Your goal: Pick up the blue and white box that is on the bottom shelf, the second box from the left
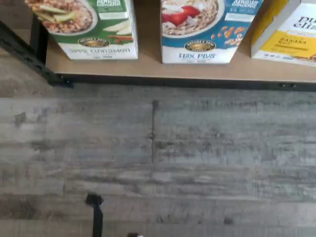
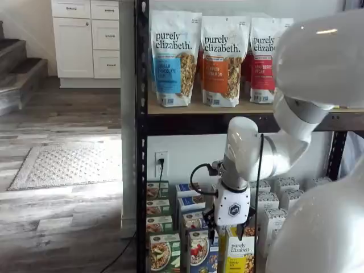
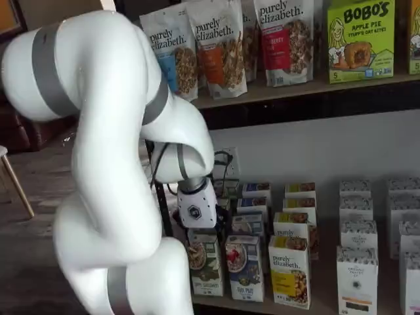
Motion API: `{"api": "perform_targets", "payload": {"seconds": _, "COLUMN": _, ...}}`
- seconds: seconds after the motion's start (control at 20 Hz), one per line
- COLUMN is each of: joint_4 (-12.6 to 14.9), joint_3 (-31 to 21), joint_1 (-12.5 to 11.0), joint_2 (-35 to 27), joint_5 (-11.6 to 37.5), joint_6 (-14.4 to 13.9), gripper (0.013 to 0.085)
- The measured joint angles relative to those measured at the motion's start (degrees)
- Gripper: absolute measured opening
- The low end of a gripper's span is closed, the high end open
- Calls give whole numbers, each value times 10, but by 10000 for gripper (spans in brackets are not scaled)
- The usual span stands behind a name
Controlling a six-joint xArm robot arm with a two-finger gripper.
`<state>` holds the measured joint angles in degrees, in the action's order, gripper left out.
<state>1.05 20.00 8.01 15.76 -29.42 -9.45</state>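
The blue and white box (image 1: 200, 29) stands upright at the front of the bottom shelf (image 1: 148, 69), with a bowl of cereal and red berries on its face. It also shows in both shelf views (image 2: 198, 250) (image 3: 245, 268), between a green-and-white carton (image 3: 205, 264) and a yellow-and-white carton (image 3: 290, 270). My gripper (image 2: 220, 228) hangs in front of the shelf, just above and in front of the blue box's top. Its white body shows in a shelf view (image 3: 197, 209). The fingers are dark and mostly hidden, and no gap can be made out. It holds nothing.
More rows of small cartons (image 3: 357, 230) stand behind and to the right on the bottom shelf. Bags of granola (image 2: 218, 60) stand on the tier above. A black rack post (image 2: 141, 142) stands left of the boxes. Grey wood floor (image 1: 158, 158) lies in front of the rack.
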Motion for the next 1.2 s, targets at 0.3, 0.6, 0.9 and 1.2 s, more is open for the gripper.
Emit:
{"api": "perform_targets", "payload": {"seconds": 0.3, "joint_4": 20, "joint_3": 40, "joint_1": -16, "joint_2": -97, "joint_5": 61, "joint_6": -2, "gripper": 850}}
{"api": "perform_targets", "payload": {"seconds": 0.6, "joint_4": 42, "joint_3": 48, "joint_1": -15, "joint_2": -151, "joint_5": 118, "joint_6": -24, "gripper": 850}}
{"api": "perform_targets", "payload": {"seconds": 0.9, "joint_4": 46, "joint_3": 63, "joint_1": -4, "joint_2": -205, "joint_5": 153, "joint_6": -39, "gripper": 850}}
{"api": "perform_targets", "payload": {"seconds": 1.2, "joint_4": 143, "joint_3": 94, "joint_1": -10, "joint_2": -260, "joint_5": 181, "joint_6": -129, "gripper": 850}}
